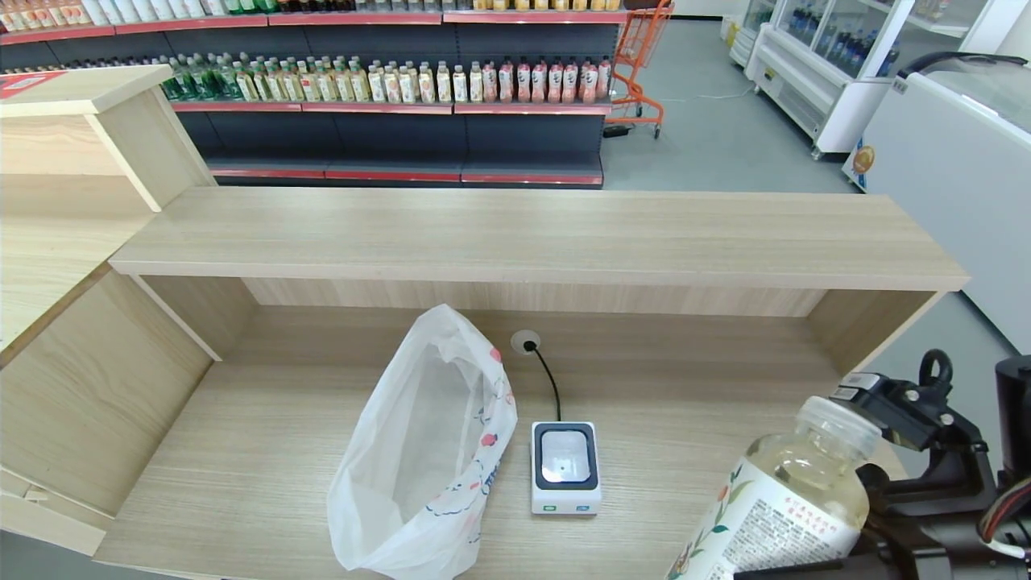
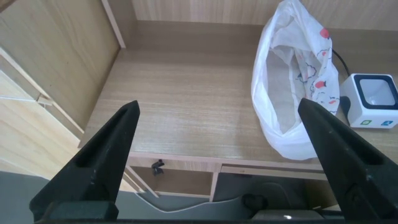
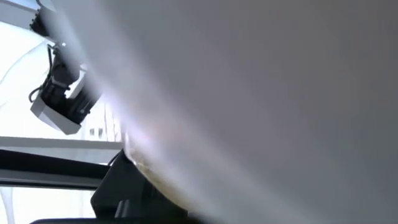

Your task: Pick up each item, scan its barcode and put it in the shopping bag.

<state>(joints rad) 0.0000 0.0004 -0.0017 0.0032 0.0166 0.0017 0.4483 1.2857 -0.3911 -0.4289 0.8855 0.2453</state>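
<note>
Right jaws grip a clear, pale-filled bottle (image 1: pixel 793 487) with a floral label, raised near right. Left jaws gape wide over the woodgrain worktop (image 2: pixel 180 106). A crinkly white shopping bag (image 1: pixel 423 451) stands just left of the boxy scanner (image 1: pixel 565 467).

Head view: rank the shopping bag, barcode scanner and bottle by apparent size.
1. white plastic shopping bag
2. clear labelled drink bottle, near the camera and cropped, so its rank is unsure
3. white barcode scanner
</note>
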